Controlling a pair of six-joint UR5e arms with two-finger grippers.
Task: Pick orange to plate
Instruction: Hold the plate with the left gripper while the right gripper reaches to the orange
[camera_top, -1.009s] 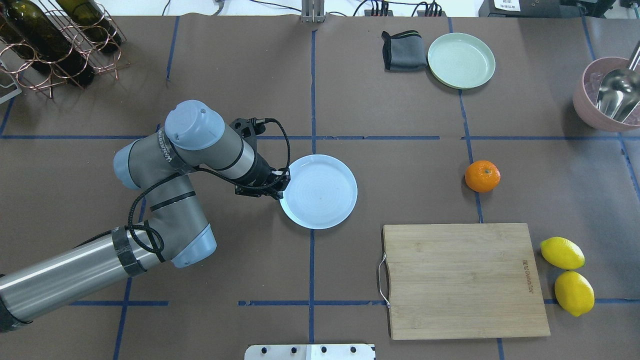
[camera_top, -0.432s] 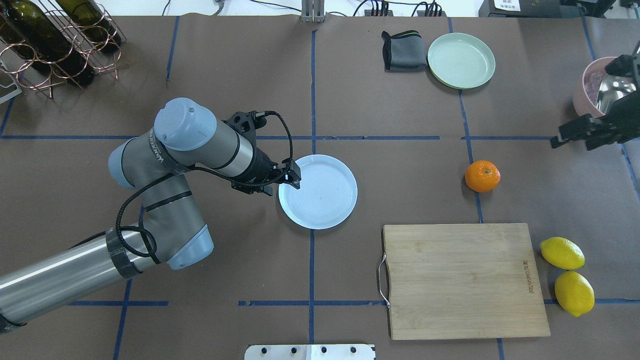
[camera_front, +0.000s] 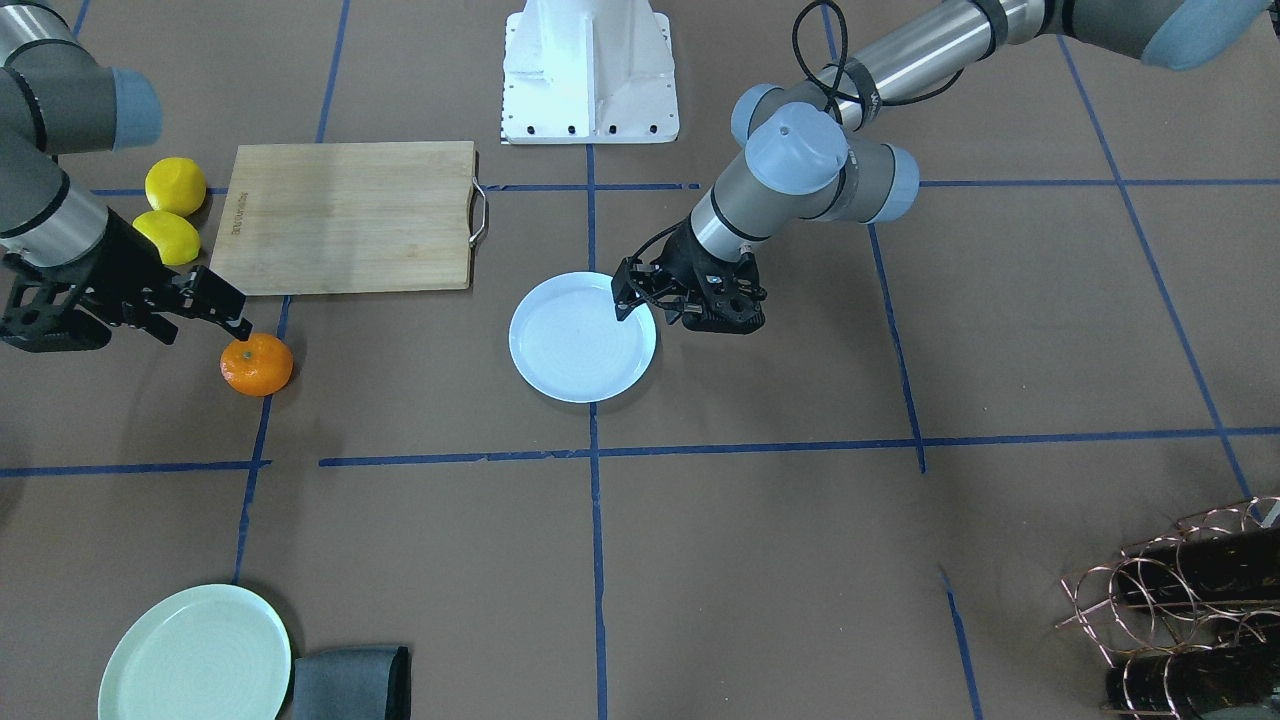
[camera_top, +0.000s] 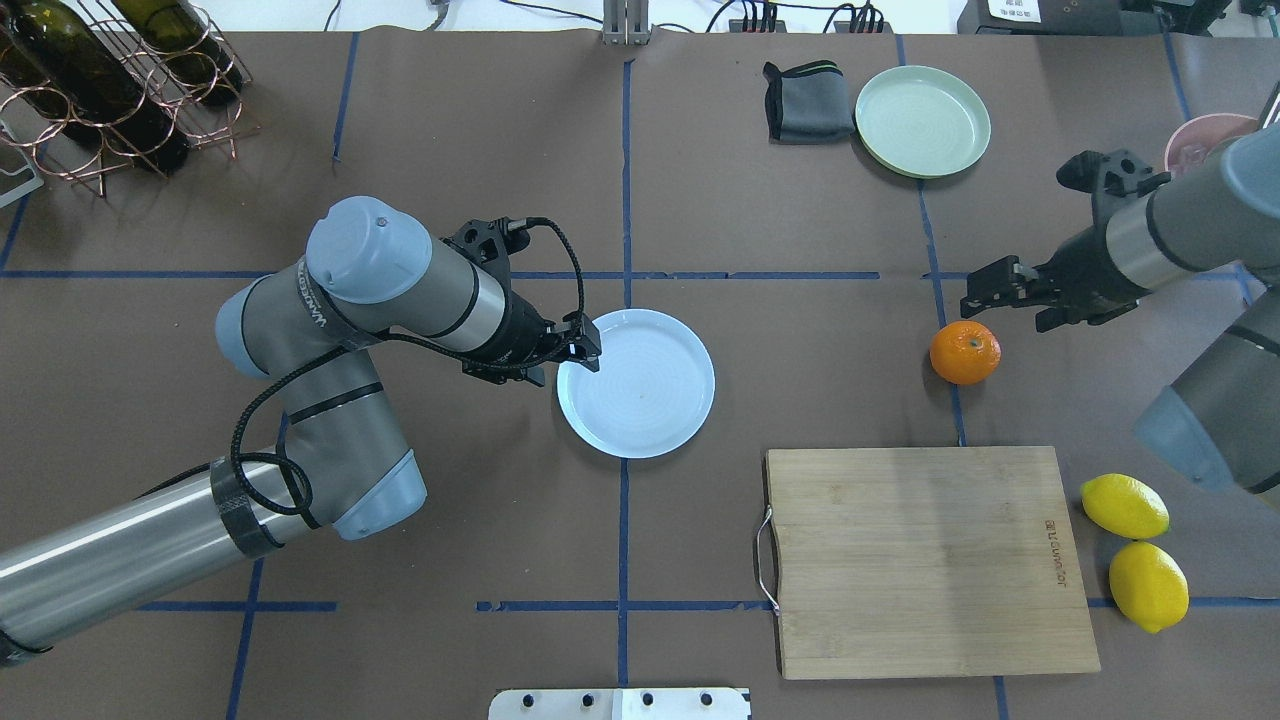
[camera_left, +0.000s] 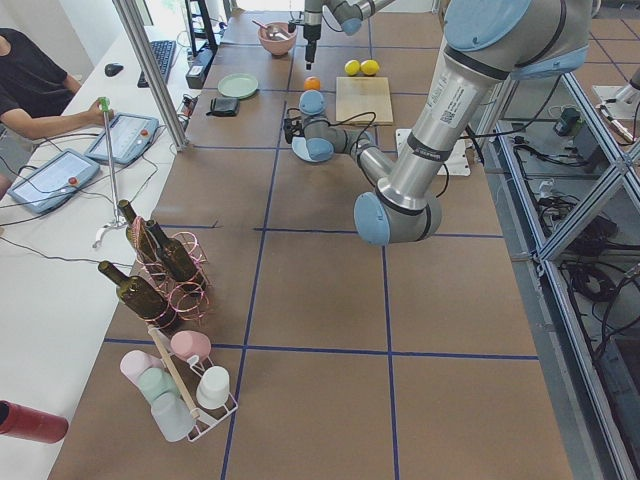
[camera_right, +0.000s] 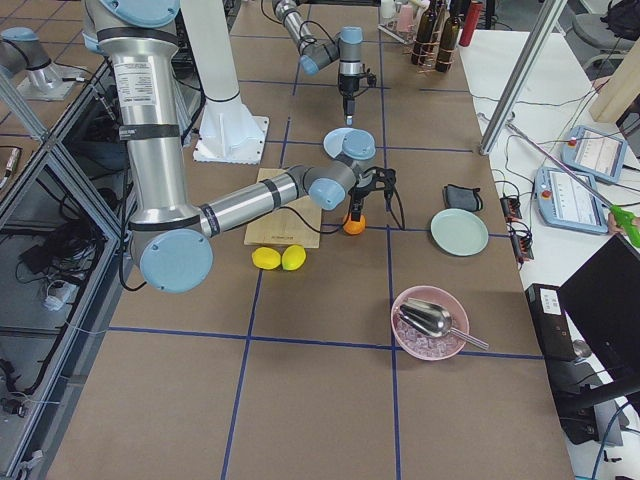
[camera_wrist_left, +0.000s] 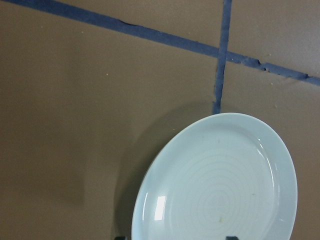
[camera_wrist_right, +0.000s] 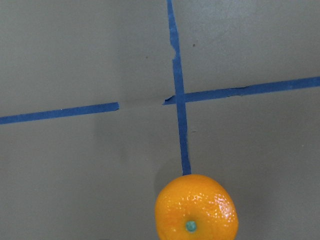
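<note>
The orange lies on a blue tape line at the table's right, also seen low in the right wrist view. My right gripper hovers just behind and above it, open and holding nothing; from the front it is close over the fruit. The pale bluish plate rests at the table's middle. My left gripper is at the plate's left rim, open, with the plate filling the lower part of its wrist view.
A wooden cutting board lies in front of the orange, with two lemons to its right. A mint-green plate and a grey cloth sit at the back. A pink bowl stands far right, a wine rack back left.
My right arm has come in from the right edge and moved left to just behind the orange. The left gripper has shifted slightly at the plate's rim. The orange and plate have not moved.
</note>
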